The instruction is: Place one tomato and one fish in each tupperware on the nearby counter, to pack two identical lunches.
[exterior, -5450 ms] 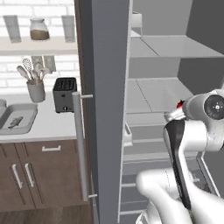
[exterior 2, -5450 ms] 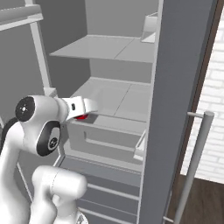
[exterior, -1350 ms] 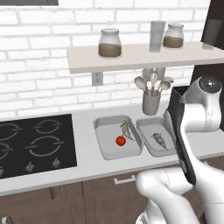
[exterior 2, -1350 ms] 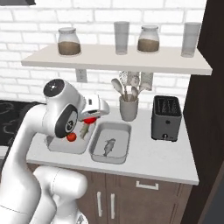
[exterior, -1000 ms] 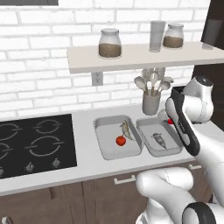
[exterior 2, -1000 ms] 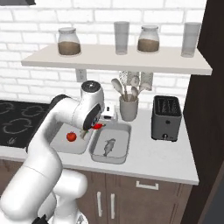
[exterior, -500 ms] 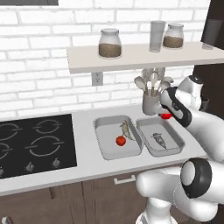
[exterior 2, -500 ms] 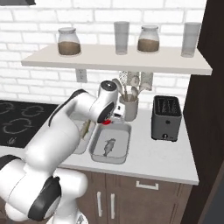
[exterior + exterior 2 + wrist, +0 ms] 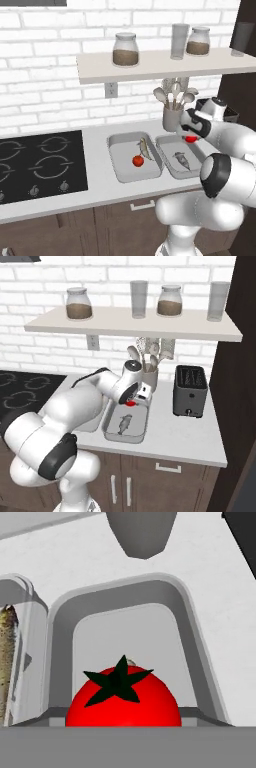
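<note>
The tool (image 9: 190, 136) pinches a red tomato (image 9: 123, 696) between its jaws and hangs over the right-hand tupperware (image 9: 169, 161), at the middle right of the left base view. That tray already holds one fish (image 9: 182, 160); in the right base view the same fish (image 9: 124, 423) lies just below the held tomato. The left tupperware (image 9: 120, 165), at the centre of the left base view, holds a second tomato (image 9: 138, 160) and another fish (image 9: 145, 148), so it looks packed. Both trays sit side by side on the pale counter (image 9: 100, 187).

In the hand view, the tomato fills the lower centre, with the tray's rounded rim (image 9: 195, 642) arching above it and the utensil cup (image 9: 141, 532) at the top edge. The drop seems to be the last step. The risk: the tomato is round, so released from height or near the rim it could bounce or roll out onto the counter, or land on the fish and skid. The cup stands close behind the tray, so a careless retreat could clip it
</note>
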